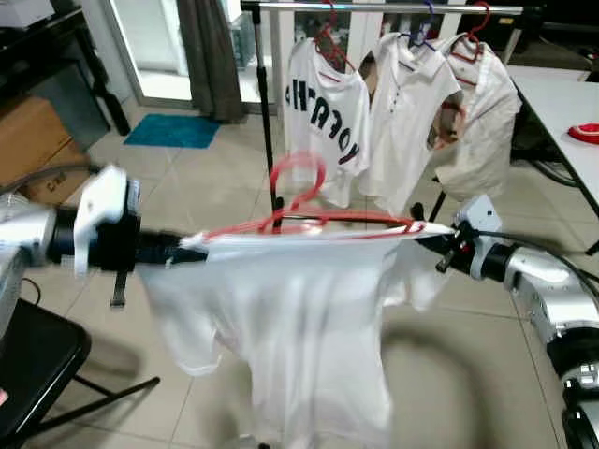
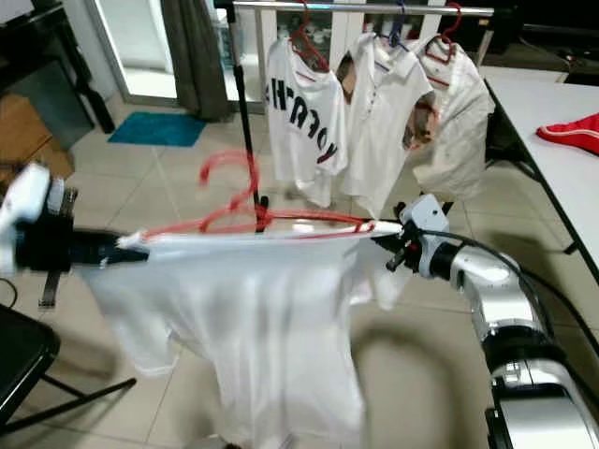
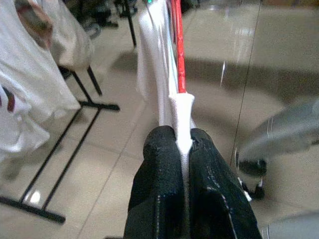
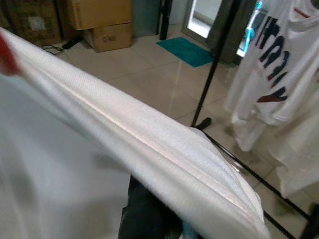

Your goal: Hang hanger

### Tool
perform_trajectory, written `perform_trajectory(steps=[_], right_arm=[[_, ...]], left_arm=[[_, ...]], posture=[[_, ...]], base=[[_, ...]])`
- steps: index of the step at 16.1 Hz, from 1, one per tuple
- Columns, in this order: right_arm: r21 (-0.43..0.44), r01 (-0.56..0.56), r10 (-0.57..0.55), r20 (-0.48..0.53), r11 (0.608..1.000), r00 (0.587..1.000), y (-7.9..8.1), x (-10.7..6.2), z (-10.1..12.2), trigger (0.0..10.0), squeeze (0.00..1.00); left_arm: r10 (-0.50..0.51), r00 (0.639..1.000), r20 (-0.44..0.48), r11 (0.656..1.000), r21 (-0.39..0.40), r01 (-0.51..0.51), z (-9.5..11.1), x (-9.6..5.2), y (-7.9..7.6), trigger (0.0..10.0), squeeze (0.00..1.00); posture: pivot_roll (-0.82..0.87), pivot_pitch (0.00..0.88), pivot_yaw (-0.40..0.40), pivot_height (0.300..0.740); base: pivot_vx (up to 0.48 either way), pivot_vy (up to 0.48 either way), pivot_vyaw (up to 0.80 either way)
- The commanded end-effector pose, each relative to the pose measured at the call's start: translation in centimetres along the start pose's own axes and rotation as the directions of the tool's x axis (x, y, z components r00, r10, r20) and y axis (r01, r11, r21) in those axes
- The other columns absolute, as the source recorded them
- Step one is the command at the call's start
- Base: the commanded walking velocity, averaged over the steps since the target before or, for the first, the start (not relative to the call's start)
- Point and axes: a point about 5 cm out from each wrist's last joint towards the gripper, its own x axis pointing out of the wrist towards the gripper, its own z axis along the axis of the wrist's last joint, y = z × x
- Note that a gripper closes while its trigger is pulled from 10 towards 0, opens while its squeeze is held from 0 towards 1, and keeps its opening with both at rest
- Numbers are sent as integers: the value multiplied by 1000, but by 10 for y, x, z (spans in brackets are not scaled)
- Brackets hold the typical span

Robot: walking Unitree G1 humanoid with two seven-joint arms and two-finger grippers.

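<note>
One red hanger [image 1: 309, 220] carrying one white shirt [image 1: 299, 337] lies level, left to right, hook up. Left gripper [image 3: 183, 144] pinches the shirt's shoulder; the right gripper holds the other shoulder. Three shirts [image 1: 398, 103] hang on the rack [image 1: 374, 7].

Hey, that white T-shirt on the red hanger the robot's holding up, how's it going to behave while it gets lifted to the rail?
The white T-shirt looks floppy: it drapes and folds below the red wire hanger. It probably sways when moved. It seems light, since the left gripper and right gripper hold it only by the shoulder ends. The thin hanger may flex or tilt.
</note>
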Motion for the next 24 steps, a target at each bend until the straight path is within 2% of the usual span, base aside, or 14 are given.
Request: perform_trajectory(steps=[1,6,8,10,11,14,15,18,21,23,24], right_arm=[[4,148,-147,-36,989,988,-25,-23,-2,0,0],[-42,161,-161,-4,986,987,-32,-24,11,0,0],[-64,147,-147,-5,987,989,-32,-24,14,0,0],[-87,139,-142,-35,987,989,-34,-26,14,0,0],[-107,131,-137,-57,986,989,-34,-27,12,0,0],[-142,106,-119,-86,984,989,-32,-26,12,0,0],[-158,91,-106,-94,983,990,-30,-24,15,0,0],[-239,50,-86,-144,970,986,-26,-18,25,0,0],[-312,-36,-9,-141,950,990,-7,-1,45,0,0],[-329,-72,24,-146,942,989,2,3,50,0,0],[-349,-119,63,-168,929,984,11,4,53,0,0]], left_arm=[[102,990,-95,994,47,-98,2,-23,4,0,0],[161,944,-288,981,153,-120,-19,-26,3,0,0],[200,927,-318,972,185,-147,-24,-25,7,0,0],[392,866,-310,909,276,-313,-20,-29,28,0,0],[452,839,-302,881,298,-367,-19,-32,34,0,0],[516,797,-314,844,343,-412,-21,-32,40,0,0],[518,786,-338,845,348,-407,-26,-26,42,0,0],[457,812,-363,877,336,-344,-36,-11,38,0,0],[438,849,-296,880,336,-337,-31,12,44,0,0],[432,861,-268,883,320,-343,-27,19,46,0,0],[423,867,-265,886,323,-333,-27,26,48,0,0]], posture=[[-29,0,35,740],[-43,0,40,740],[-46,0,39,740],[-50,0,39,740],[-52,0,41,740],[-56,0,44,740],[-59,0,45,740],[-65,0,45,740],[-75,0,46,740],[-76,0,45,740],[-80,0,44,740]], base=[[0,0,0],[0,0,0],[0,0,0],[0,0,0],[0,0,0],[0,0,0],[0,0,0],[0,0,0],[0,0,0],[0,0,0],[0,0,0]])
